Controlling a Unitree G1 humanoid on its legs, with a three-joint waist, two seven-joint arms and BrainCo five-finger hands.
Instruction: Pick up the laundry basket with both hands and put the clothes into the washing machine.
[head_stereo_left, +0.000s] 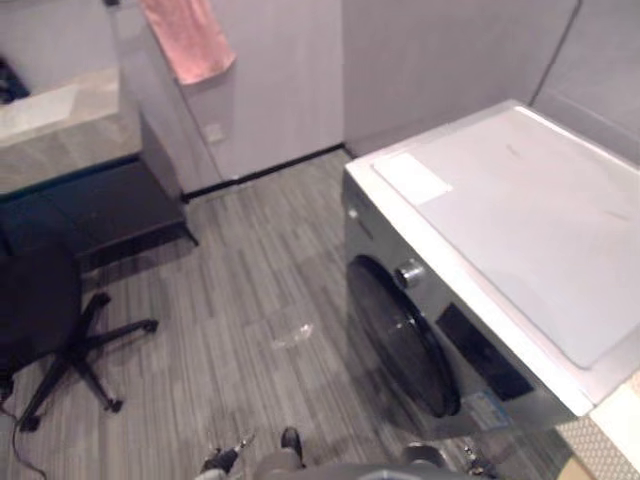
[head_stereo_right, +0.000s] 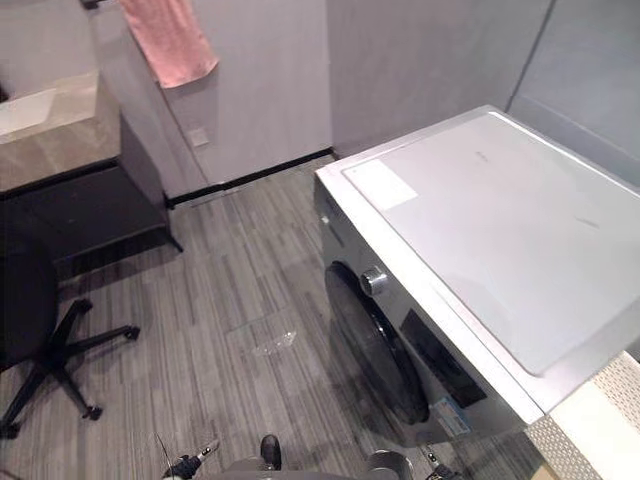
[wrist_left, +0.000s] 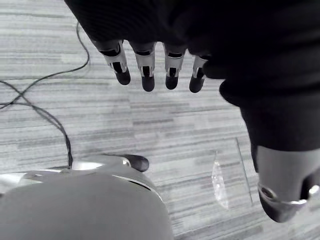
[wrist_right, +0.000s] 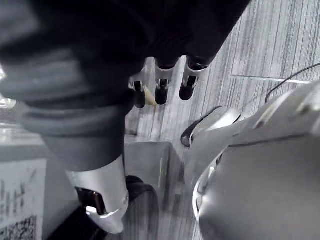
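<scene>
Head cams give me the washing machine (head_stereo_left: 500, 220) at R, round door (head_stereo_left: 400, 340) closed (pink towel (head_stereo_left: 185, 40) on the far wall). Wrist cams add L hand (wrist_left: 172, 60) and R hand (wrist_right: 161, 82): fingers (wrist_left: 145, 70) hang straight, slack, holding nothing, over floor (wrist_left: 165, 125).

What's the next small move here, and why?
Probably turn to find the laundry basket: the left hand and right hand hang open and empty above the floor, and the washing machine has its door shut.

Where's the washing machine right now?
The washing machine stands at the right of both eye views, across the floor from the black office chair.
</scene>
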